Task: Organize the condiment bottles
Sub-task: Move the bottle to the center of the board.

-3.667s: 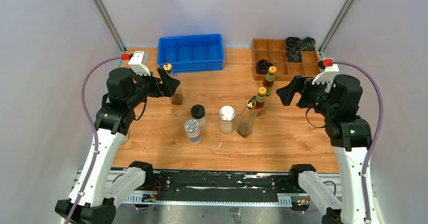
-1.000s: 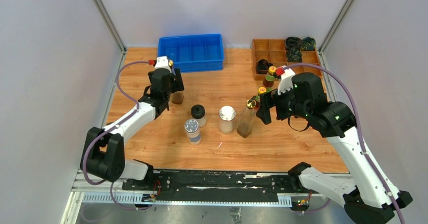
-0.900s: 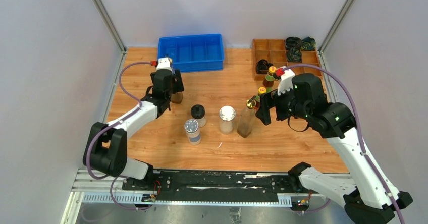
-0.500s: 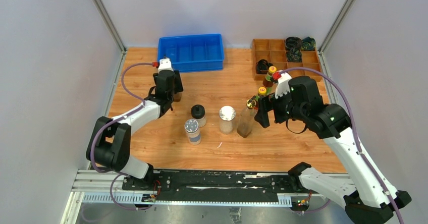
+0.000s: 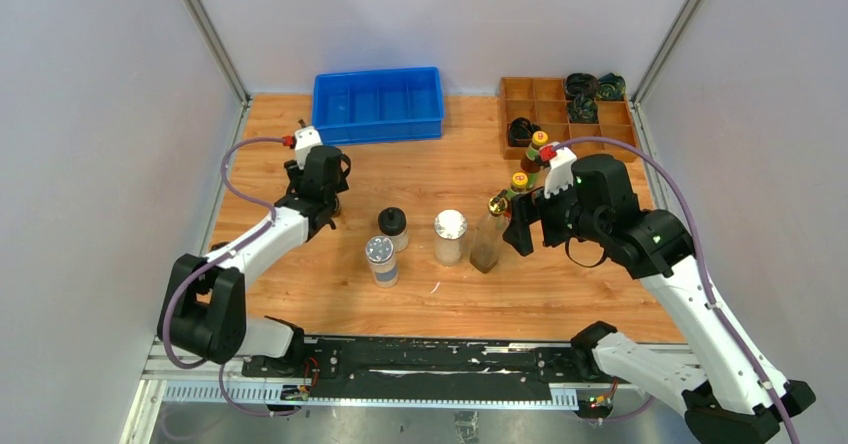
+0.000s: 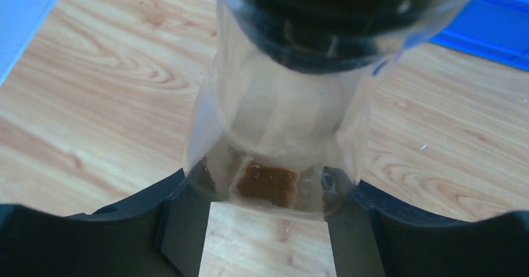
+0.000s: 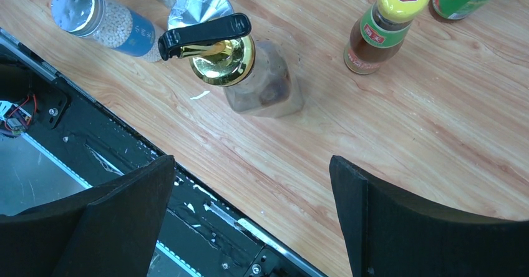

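My left gripper [image 6: 268,194] is shut on a tall clear cruet [image 6: 287,127] with brown liquid at its bottom; in the top view the left gripper [image 5: 325,196] hides that cruet. The second gold-spouted cruet [image 5: 488,239] stands mid-table, and my right gripper [image 5: 520,226] hangs open just to its right. In the right wrist view, that cruet [image 7: 249,71] lies ahead of the wide-open right gripper [image 7: 251,165], apart from it. Also standing on the table are a black-capped jar [image 5: 392,226], two silver-lidded shakers [image 5: 380,260] [image 5: 450,236] and two yellow-capped sauce bottles [image 5: 516,189] [image 5: 537,149].
A blue divided bin [image 5: 380,104] sits at the back centre. At the back right is a wooden compartment tray [image 5: 545,114] holding dark coiled items [image 5: 585,89]. A black rail [image 5: 430,364] runs along the table's near edge.
My left gripper has closed on the cruet and shifted left and nearer with it. The right gripper has crept left toward the second cruet, still open.
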`<action>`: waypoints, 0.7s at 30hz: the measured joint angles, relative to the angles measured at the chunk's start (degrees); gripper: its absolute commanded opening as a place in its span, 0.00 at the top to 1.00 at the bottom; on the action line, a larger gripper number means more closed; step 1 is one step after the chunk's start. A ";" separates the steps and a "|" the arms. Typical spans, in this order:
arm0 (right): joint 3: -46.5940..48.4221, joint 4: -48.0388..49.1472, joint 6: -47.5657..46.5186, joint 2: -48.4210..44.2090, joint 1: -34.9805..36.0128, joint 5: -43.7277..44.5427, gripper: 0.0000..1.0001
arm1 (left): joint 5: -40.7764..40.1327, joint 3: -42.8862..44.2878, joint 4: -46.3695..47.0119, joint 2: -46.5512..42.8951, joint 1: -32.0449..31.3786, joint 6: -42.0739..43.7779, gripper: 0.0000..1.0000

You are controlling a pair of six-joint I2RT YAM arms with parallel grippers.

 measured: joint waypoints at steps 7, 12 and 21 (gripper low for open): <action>-2.14 0.83 0.04 -2.62 0.00 -1.05 0.00 | -3.23 -1.70 -7.82 -5.18 0.00 -3.32 0.49; -3.91 1.38 0.26 -4.94 0.00 -1.66 0.00 | -4.76 -4.94 -9.92 -9.75 0.00 -5.90 0.49; -6.84 2.25 1.57 -7.48 0.00 -2.99 0.00 | -7.48 -9.70 -11.63 -16.15 0.00 -9.60 0.49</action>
